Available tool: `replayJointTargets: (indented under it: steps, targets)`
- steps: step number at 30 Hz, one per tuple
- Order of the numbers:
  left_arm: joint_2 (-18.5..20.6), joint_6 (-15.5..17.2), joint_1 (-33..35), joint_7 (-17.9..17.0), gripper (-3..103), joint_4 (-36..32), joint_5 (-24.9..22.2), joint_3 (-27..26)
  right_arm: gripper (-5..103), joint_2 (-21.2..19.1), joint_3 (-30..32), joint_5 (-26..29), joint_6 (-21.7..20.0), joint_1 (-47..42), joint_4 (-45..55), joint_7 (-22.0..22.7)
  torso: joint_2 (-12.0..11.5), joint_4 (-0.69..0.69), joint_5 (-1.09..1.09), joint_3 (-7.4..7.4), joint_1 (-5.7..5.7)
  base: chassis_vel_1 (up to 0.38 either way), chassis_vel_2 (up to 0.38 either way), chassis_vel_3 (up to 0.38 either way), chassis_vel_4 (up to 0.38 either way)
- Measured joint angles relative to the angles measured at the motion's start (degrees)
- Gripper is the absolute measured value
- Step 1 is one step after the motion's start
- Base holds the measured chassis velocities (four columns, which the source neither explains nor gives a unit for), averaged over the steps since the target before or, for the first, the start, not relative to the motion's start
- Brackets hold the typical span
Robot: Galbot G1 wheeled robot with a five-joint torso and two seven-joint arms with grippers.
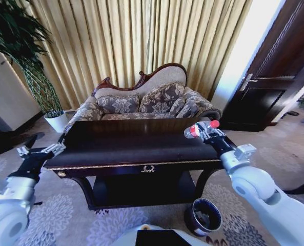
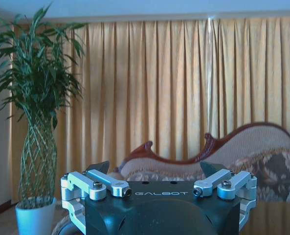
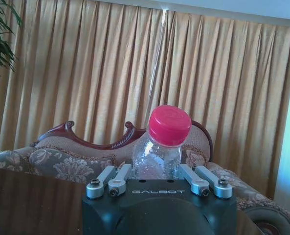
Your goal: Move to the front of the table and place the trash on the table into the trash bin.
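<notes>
a: why is the right pincer (image 1: 203, 131) held up like that?
b: it's clamped on the bottle (image 3: 162, 147), lifted off the tabletop (image 1: 136, 151) to reach the trash bin (image 1: 203, 216) on the floor below. left pincer (image 1: 41, 151) waits spread wide, empty.

Red-capped clear bottle (image 3: 160, 147); dark gold-trimmed table (image 1: 136, 148); floral sofa (image 1: 146, 105).
</notes>
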Motion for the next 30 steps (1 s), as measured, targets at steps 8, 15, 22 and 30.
replayJointTargets:
  steps: [8,15,22,30]
  targets:
    - [-0.06,2.26,-0.08,-1.30,100,-0.35,0.86,1.46,28,-1.45,0.91,0.97,0.00,-0.79,-0.45,-0.47,0.00,0.00,0.00,0.00,0.00,0.049,-0.050,-0.044,0.044]
    - [-0.55,2.17,-0.13,-1.48,100,0.39,3.08,3.51,28,-1.20,0.73,0.93,0.00,-1.14,-0.55,-1.72,0.00,-0.01,0.00,0.00,0.00,0.079,-0.082,-0.077,0.086]
    - [-1.01,1.90,0.05,-1.48,100,0.15,3.68,4.19,28,-0.55,0.94,0.88,0.15,-1.21,-0.36,-1.84,0.00,0.00,0.00,0.00,0.00,0.105,-0.102,-0.093,0.112]
    - [-0.85,1.28,0.02,-1.42,100,-0.42,3.54,3.87,28,1.57,1.39,0.34,2.16,-2.24,-1.06,-1.72,0.01,0.00,0.00,-0.01,-0.02,0.137,-0.151,-0.142,0.145]
